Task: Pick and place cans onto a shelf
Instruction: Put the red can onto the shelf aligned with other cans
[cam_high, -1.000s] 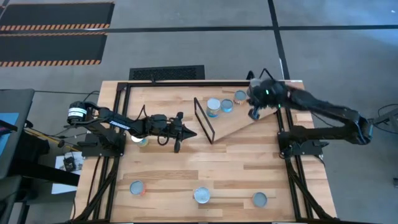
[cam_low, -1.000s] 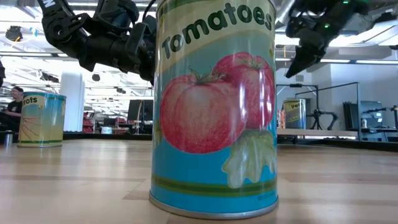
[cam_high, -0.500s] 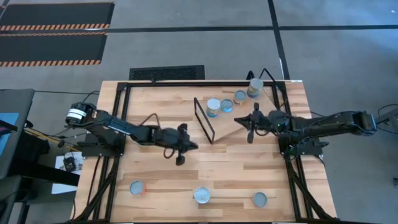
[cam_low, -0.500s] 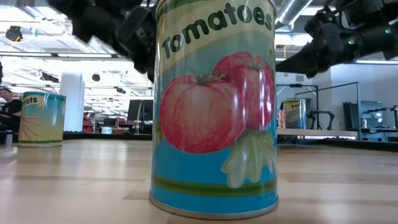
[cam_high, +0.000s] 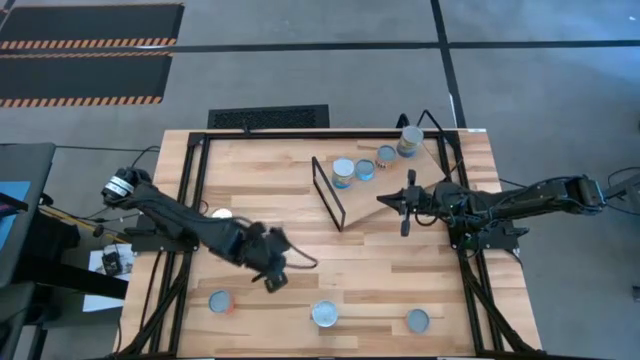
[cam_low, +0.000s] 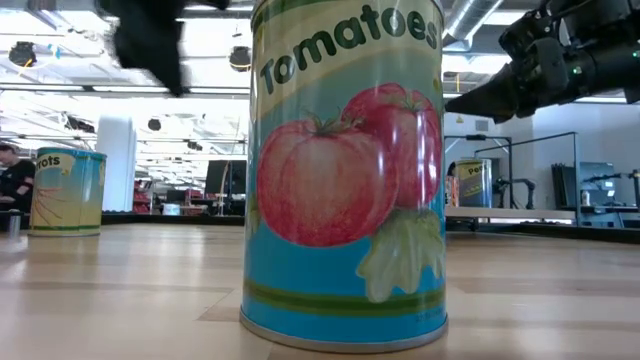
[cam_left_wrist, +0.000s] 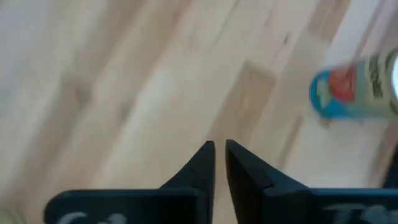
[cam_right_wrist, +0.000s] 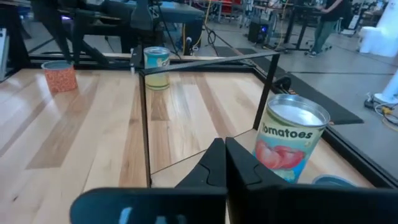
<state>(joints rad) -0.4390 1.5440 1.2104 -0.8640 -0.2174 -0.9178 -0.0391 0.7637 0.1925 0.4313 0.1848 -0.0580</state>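
Note:
The shelf (cam_high: 372, 198) is a light-wood board lying slanted at the table's far middle, with a black wire frame end (cam_high: 326, 192). Several cans stand on it near its far edge (cam_high: 343, 172), and one (cam_high: 410, 140) stands at the far right corner. Three cans stand along the near edge (cam_high: 325, 314), and one (cam_high: 222, 213) stands beside the left arm. My left gripper (cam_high: 274, 278) is shut and empty above the near-left table. My right gripper (cam_high: 382, 198) is shut and empty over the shelf board, pointing toward the table's left. A tomatoes can (cam_right_wrist: 289, 143) stands just past it.
A black metal frame (cam_high: 200, 140) runs around the tabletop. A tomatoes can (cam_low: 345, 170) stands right in front of the low camera and hides much of the table. In the left wrist view a blue and red can (cam_left_wrist: 354, 87) shows ahead of the fingers.
My left gripper has swung from the table's middle toward the near edge, uncovering the can beside the left arm. My right gripper has drawn back from the shelf's far right corner toward the near side and turned to point left; a can now shows at that corner.

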